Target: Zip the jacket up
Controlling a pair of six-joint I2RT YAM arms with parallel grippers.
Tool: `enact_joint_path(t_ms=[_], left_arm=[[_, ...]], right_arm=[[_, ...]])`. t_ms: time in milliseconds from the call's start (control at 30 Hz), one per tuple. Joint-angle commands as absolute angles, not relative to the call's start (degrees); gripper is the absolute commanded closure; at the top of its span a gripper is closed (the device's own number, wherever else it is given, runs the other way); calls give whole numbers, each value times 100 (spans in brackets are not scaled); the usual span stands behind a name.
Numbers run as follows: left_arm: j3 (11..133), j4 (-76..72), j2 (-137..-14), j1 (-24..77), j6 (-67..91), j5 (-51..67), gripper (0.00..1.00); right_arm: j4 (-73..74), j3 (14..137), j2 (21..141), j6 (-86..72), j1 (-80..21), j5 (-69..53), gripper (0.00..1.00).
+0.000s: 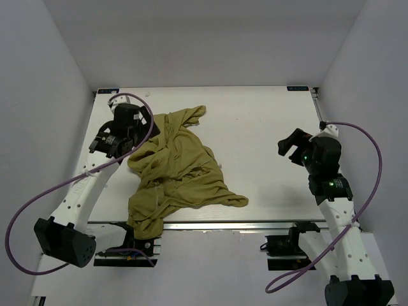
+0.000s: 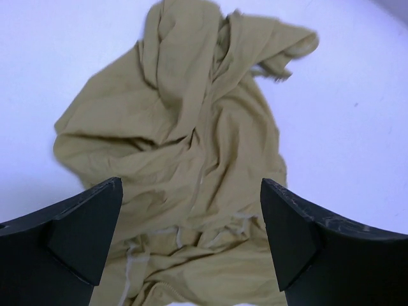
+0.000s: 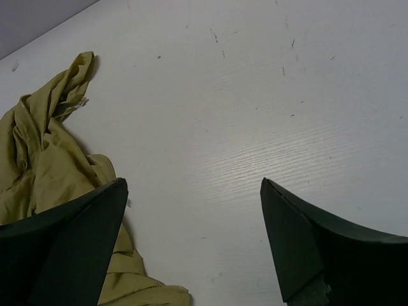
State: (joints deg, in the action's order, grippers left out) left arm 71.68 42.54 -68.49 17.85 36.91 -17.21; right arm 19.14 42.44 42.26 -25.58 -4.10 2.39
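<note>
Both empty, gaping, left pincer (image 2: 191, 185) by jacket (image 1: 178, 169), right pincer (image 3: 193, 183) apart

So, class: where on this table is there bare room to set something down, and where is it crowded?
The widest bare patch of table lies between the jacket and the right end effector, running to the far edge. The left side is crowded: the jacket is heaped there, reaching the near edge, with the left end effector above it.

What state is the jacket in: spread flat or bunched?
Bunched. The jacket lies in a rumpled heap, folds overlapping; whether zipped, cannot tell.
</note>
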Motion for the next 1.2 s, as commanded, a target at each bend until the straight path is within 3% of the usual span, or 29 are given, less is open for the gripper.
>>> enact_joint_path(t_ms=[0,300,467,567,600,700,733,800,833,900,1000,1133,1167], left_arm=[[6891,4535,-6803,1802,3779,-1363,2],[5793,4447,-7286,1793,3841,-378,2],[5248,4307,-7382,1793,4060,-597,2],[4958,4105,-7497,1793,4113,-607,5],[4905,4026,-7584,1793,4122,-615,17],[4869,3894,-7777,1793,4122,-825,39],[4904,3876,-7839,1793,4113,-904,54],[4992,3980,-8067,1784,4113,-1238,71],[5123,4034,-8138,1784,4157,-1387,97],[5273,4165,-8235,1784,4315,-1774,100],[5563,4359,-8262,1775,4359,-2056,100],[5862,4273,-8139,1775,4142,-2189,100],[5854,4080,-8086,1775,4000,-2093,100]], right_arm=[[1591,4281,4219,-2584,-387,115,11],[1179,4184,5114,-2373,-579,-1467,11],[949,4385,6035,-1961,-2458,-170,11],[651,4622,6895,-1881,-3215,-106,11],[589,4701,7117,-1855,-3365,-53,11],[299,5044,8048,-1679,-3945,378,11],[273,5297,8521,-1670,-4103,334,10],[316,5580,8971,-1670,-4209,168,11],[369,5738,9356,-1696,-4280,167,11],[570,6107,9649,-1714,-4324,88,11],[589,6170,9922,-1854,-4342,-140,18],[615,5600,9722,-2468,-4333,717,77],[633,5442,9608,-2565,-4316,886,86]])
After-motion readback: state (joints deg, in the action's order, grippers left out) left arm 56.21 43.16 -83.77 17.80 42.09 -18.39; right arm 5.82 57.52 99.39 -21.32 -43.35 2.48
